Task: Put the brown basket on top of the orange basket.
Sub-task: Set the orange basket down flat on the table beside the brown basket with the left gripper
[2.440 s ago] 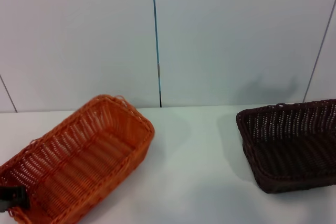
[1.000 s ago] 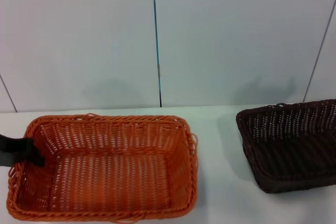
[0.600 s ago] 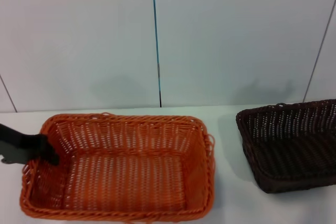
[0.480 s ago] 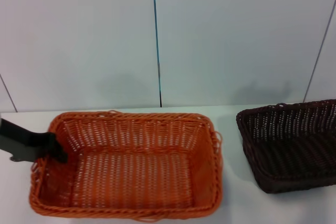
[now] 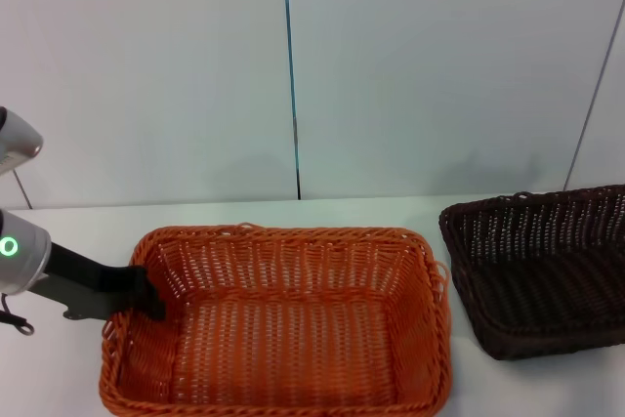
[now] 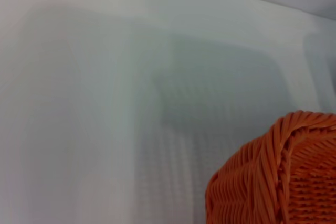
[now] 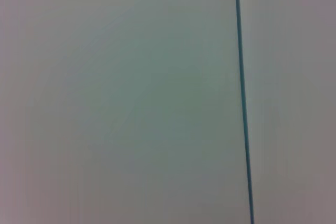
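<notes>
Head view first: the left gripper (image 5: pixel 146 302) had its black fingers clamped over the left short rim of the orange basket (image 5: pixel 283 324), one finger dipping inside the wall. Compared with a couple of seconds back, that basket had been swung round from a diagonal at the far left and dragged to the right, so now it sat square on the table (image 5: pixel 322 214) and nearer the middle. The brown basket (image 5: pixel 542 271) hadn't budged; it was well off to the gripper's right, a strip of bare table between the two baskets. My read: this was just setup, getting the orange one into a handy spot, and the actual stacking hadn't started. The brown basket's right end was cut off by the frame edge, and the right arm didn't show at all.

Left wrist view: only a rounded corner of the orange basket (image 6: pixel 278 177) poked in right by the camera, the rest was blurry white table (image 6: pixel 105 103). No fingers visible here.

Right wrist view: just a blank wall panel (image 7: pixel 115 98) with a thin blue seam (image 7: pixel 241 98). No gripper, no baskets, so I couldn't tell the right gripper's state.
</notes>
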Controlling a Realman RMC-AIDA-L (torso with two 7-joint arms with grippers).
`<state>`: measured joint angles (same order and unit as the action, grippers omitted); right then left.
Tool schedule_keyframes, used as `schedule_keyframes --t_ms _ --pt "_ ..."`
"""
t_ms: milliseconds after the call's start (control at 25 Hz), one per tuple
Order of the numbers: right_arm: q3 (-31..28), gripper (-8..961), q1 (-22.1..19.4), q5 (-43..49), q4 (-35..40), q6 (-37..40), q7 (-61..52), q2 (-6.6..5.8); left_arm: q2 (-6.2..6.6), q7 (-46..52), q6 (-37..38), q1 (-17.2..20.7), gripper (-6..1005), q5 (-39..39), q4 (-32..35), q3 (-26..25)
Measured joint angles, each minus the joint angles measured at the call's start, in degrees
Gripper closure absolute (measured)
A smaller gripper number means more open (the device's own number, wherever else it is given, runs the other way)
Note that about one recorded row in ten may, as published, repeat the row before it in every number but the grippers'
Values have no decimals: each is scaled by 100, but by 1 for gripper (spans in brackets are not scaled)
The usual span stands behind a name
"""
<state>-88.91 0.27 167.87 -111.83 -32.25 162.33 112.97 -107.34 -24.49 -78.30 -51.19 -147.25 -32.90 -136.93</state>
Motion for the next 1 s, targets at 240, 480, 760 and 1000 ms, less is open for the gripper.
schedule_keyframes --t_ms 240,480,760,1000 --pt "-13 65 -1 0 -27 -1 0 -11 -68 42 392 -28 863 -26 272 18" --pt "-31 67 -1 0 -41 -1 0 -12 -186 45 560 -53 862 -58 345 77" --pt "-39 69 -10 0 -49 -1 0 -20 -282 51 646 17 861 -64 363 137" --pt "-39 70 -1 0 -50 -1 0 -21 -319 59 738 32 860 -69 370 191"
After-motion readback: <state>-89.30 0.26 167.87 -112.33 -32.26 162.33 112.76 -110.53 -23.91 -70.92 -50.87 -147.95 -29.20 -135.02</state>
